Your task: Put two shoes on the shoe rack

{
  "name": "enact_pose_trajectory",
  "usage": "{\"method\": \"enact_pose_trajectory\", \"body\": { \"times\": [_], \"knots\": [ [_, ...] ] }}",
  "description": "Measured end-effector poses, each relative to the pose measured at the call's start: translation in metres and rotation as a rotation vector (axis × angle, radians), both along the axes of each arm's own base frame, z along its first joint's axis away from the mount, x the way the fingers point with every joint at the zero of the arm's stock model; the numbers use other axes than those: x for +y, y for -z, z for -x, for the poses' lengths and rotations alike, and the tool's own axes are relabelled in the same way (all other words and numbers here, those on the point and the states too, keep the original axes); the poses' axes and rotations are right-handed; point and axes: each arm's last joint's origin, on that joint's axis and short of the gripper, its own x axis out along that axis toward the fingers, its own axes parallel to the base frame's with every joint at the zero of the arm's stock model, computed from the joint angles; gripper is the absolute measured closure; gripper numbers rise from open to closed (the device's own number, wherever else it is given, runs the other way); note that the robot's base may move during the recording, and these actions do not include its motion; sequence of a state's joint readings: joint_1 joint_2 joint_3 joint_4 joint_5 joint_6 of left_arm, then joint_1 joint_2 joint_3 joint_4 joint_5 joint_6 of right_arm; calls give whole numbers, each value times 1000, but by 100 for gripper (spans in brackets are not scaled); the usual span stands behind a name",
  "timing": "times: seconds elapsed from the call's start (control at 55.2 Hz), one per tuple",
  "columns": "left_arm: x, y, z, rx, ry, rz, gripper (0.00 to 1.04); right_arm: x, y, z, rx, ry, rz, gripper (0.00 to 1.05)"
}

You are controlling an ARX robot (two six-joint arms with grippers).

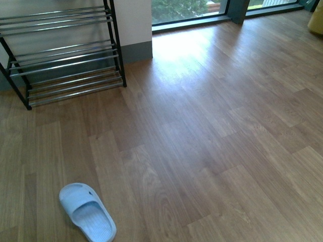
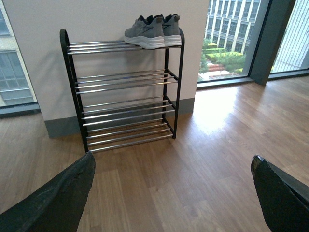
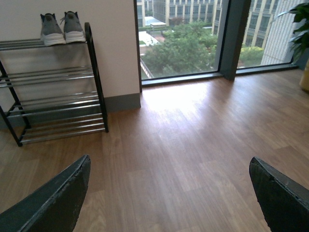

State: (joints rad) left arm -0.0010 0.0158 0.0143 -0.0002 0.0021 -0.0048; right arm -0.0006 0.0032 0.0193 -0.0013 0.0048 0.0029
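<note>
Two grey sneakers with white soles [image 2: 152, 32] stand side by side at the right end of the top tier of the black shoe rack [image 2: 123, 79]. The right wrist view shows the same pair [image 3: 61, 28] from behind, on the rack [image 3: 53, 94]. In the front view only the rack's lower tiers [image 1: 65, 63] show at the far left; the shoes are cut off above the picture. My left gripper [image 2: 173, 193] is open over bare floor, well back from the rack. My right gripper [image 3: 169, 195] is open too, holding nothing.
A light blue slipper [image 1: 87, 212] lies on the wooden floor near the front left. The rack stands against a white wall with a grey skirting [image 1: 136, 51]. Floor-to-ceiling windows [image 3: 181, 38] run along the far side. A yellow object [image 1: 317, 20] sits at the far right.
</note>
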Motion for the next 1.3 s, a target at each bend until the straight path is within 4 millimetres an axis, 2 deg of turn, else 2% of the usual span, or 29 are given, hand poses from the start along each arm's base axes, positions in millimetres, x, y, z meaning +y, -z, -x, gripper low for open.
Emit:
{"method": "enact_pose_trajectory", "body": {
  "times": [1.303],
  "knots": [
    [0, 0, 0, 0, -8, 0, 9, 0, 0, 0, 1, -10, 1, 9]
  ]
}}
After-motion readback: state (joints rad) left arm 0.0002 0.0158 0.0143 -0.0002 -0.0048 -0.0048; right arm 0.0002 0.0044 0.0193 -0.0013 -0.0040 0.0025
